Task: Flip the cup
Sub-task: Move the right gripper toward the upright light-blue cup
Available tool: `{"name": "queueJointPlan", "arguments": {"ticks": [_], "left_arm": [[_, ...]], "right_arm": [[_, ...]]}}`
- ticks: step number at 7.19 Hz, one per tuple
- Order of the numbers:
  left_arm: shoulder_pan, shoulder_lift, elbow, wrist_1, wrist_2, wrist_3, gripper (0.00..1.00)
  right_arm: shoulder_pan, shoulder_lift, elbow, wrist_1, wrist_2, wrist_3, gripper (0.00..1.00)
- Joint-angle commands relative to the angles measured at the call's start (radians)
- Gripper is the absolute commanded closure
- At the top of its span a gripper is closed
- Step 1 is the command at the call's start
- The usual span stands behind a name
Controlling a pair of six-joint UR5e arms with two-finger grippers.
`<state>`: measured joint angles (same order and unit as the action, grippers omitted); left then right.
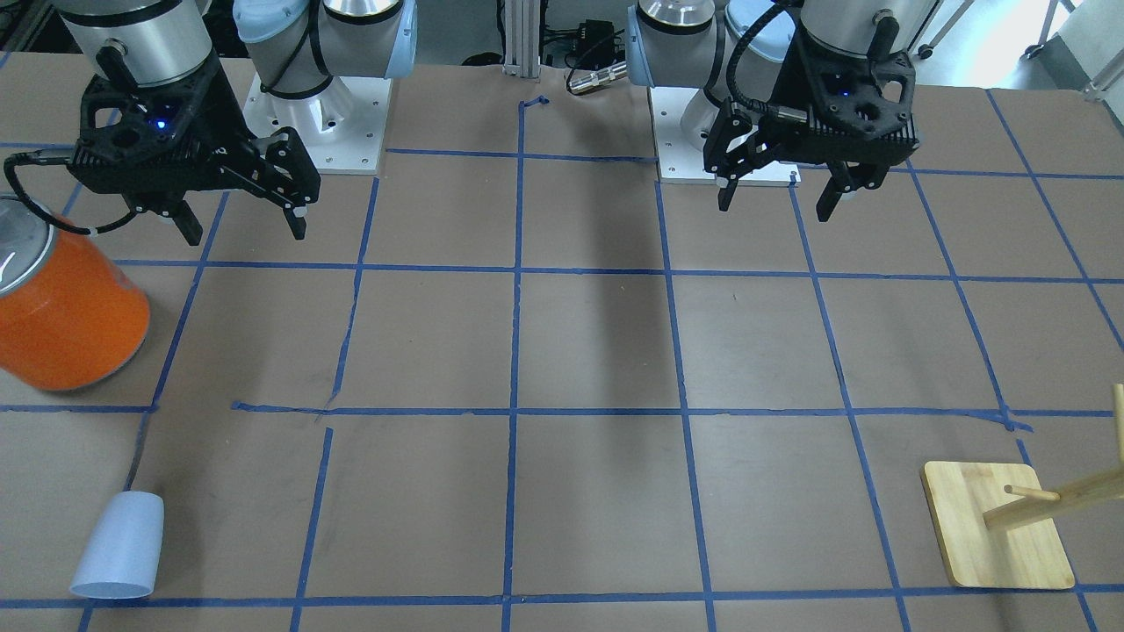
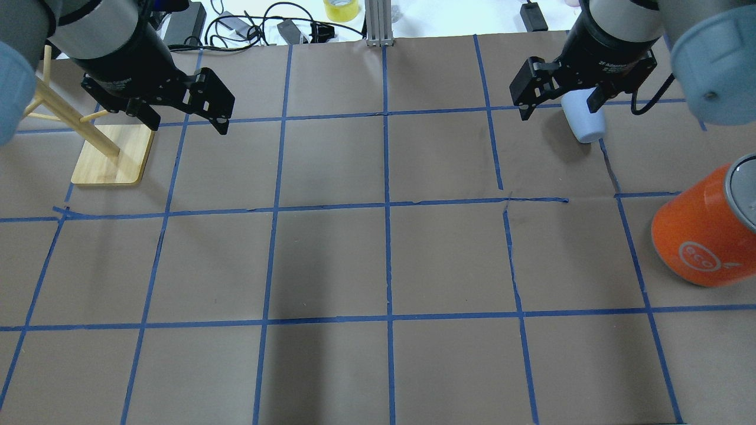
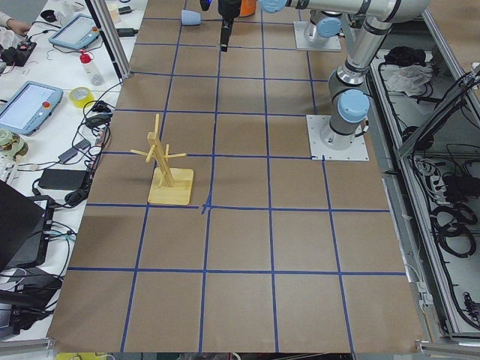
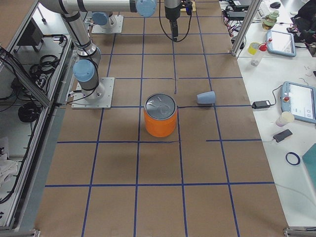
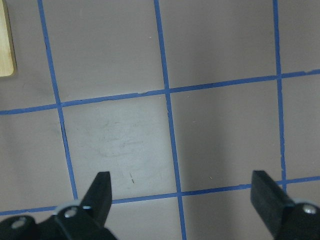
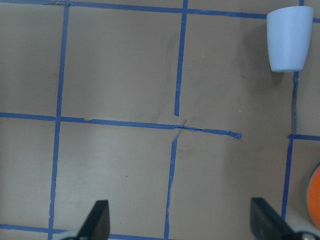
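Observation:
The cup (image 1: 118,544) is a small pale blue tumbler that appears to lie on its side, narrow end toward the robot, at the table's far edge on my right side. It also shows in the overhead view (image 2: 586,127), the right wrist view (image 6: 289,39) and the exterior right view (image 4: 206,98). My right gripper (image 1: 237,224) is open and empty, held high above the table on the robot's side of the cup and apart from it; the overhead view (image 2: 558,111) shows it partly covering the cup. My left gripper (image 1: 781,197) is open and empty, high over the other half.
A large orange can (image 1: 66,312) with a silver top stands near the cup, closer to the robot; it also shows in the overhead view (image 2: 706,230). A wooden peg rack (image 2: 112,156) stands on my left side, well apart from the left gripper (image 2: 186,124). Blue tape lines grid the brown table (image 1: 597,342).

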<state>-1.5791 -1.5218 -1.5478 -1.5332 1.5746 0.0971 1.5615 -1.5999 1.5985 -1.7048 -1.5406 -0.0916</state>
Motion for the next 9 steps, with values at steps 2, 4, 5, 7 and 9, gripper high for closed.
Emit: {"name": "queueJointPlan", "arguments": {"ticks": [2, 4, 5, 7, 9], "left_arm": [[-0.001, 0.0, -0.011, 0.016, 0.001, -0.01, 0.0], [-0.002, -0.001, -0.011, 0.018, -0.001, -0.011, 0.0], [-0.002, -0.003, -0.011, 0.018, -0.002, -0.014, 0.0], [-0.002, -0.004, -0.011, 0.021, -0.002, -0.014, 0.0], [-0.002, -0.004, -0.011, 0.021, -0.002, -0.011, 0.0]], "right_arm": [[0.0, -0.003, 0.0, 0.001, -0.003, -0.008, 0.0], [0.0, -0.005, -0.005, 0.001, -0.006, -0.013, 0.0], [-0.001, -0.005, -0.006, 0.001, -0.006, -0.005, 0.0], [-0.001, -0.008, -0.008, 0.004, -0.012, -0.008, 0.0], [-0.008, -0.003, -0.006, -0.009, -0.013, -0.016, 0.0]]}}
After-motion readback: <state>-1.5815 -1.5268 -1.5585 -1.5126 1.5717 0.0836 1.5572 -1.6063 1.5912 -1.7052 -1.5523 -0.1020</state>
